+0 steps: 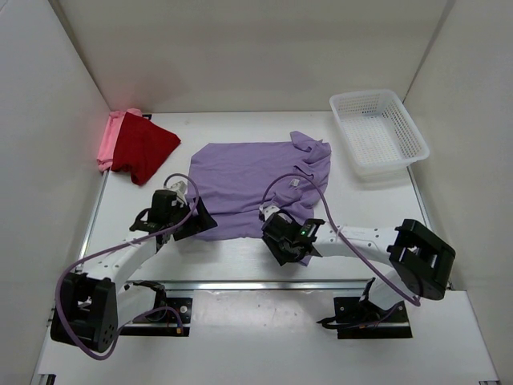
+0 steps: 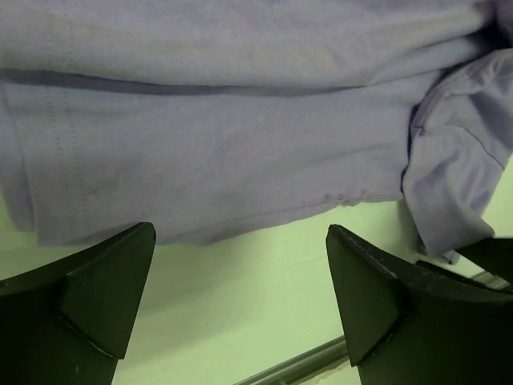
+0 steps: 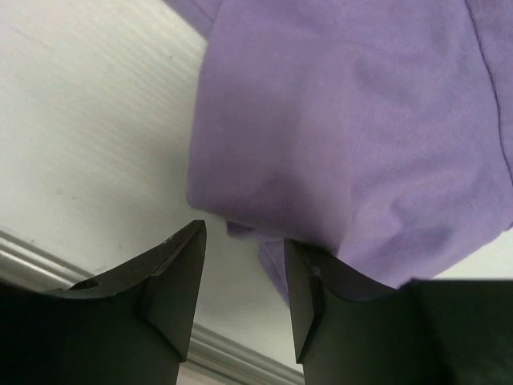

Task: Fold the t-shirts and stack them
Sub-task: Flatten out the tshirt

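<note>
The lavender purple t-shirt (image 1: 248, 180) lies spread flat mid-table, with bunched fabric at its far right corner. A dark red t-shirt (image 1: 146, 148) rests partly on a pink one (image 1: 108, 140) at the far left. My left gripper (image 1: 191, 215) sits at the purple shirt's near left corner. In the left wrist view the left gripper (image 2: 240, 297) is wide open over bare table, just short of the shirt's hem (image 2: 240, 144). My right gripper (image 1: 282, 238) is at the near right corner. In the right wrist view it (image 3: 244, 273) is open, and purple fabric (image 3: 353, 136) drapes over its right finger.
A white mesh basket (image 1: 378, 132) stands at the far right of the table. White walls close in the left, back and right sides. A metal rail (image 1: 264, 283) runs along the table's near edge, just behind both grippers.
</note>
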You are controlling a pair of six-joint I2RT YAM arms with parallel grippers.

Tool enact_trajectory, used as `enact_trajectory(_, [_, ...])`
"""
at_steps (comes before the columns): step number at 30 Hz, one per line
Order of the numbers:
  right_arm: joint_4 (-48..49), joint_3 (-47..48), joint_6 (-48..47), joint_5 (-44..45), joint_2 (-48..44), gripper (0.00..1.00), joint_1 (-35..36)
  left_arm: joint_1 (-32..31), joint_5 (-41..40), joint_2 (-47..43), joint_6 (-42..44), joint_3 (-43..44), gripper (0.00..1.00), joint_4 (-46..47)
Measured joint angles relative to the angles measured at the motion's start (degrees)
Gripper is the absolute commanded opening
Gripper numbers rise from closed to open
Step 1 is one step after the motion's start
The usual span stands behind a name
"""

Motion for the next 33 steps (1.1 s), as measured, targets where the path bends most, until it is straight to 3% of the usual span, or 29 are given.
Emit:
enact_trajectory(5, [-1.4,0.3,1.2,1.4,-2.4,0.34,2.1,0.1,-1.2,-1.6,0.6,-0.2,0.98,-0.8])
enact_trajectory(7, [-1.3,0.3,1.7,1.4,-3.0,0.32,2.4,0.6,-1.2,-2.8,0.6,-0.5,0.79,-0.7])
enact_trajectory(8, [-1.1,0.3,1.8,1.2,-3.0,0.32,2.4,0.7,-1.3,-3.1,0.5,-0.6,0.60,-0.7])
enact_trajectory(9, [-0.8,0.3,1.9,1.0,-3.0,0.32,2.3,0.9,-1.3,-3.1,0.2,-0.7,0.51,-0.6])
enact_trajectory(12, [0.1,0.2,1.9,0.5,-2.7,0.31,1.7,1.6,-1.2,-3.1,0.1,-1.6,0.38,-0.1])
enact_trajectory(15, [1.4,-0.3,1.7,-0.1,-1.9,0.31,-0.1,2.0,-1.3,-3.1,0.2,-2.4,0.40,-0.6])
enact_trajectory(19, [2.8,-2.1,1.6,-2.0,-1.2,0.29,-2.2,2.8,-3.0,-3.3,0.0,-2.7,0.53,-1.1])
enact_trajectory(23, [3.8,-2.3,1.2,-2.4,-0.9,0.11,-2.5,4.8,-4.9,-4.1,-1.1,-3.9,0.69,-0.9])
enact_trajectory(28, [4.2,-2.4,1.2,-3.3,-2.2,0.02,-3.0,6.6,-7.0,-4.7,-3.9,-6.8,0.64,0.3])
enact_trajectory(33, [5.4,-3.8,1.2,-8.0,-12.2,0.00,-7.3,8.5,-8.2,-7.2,-6.1,-9.4,0.52,2.0])
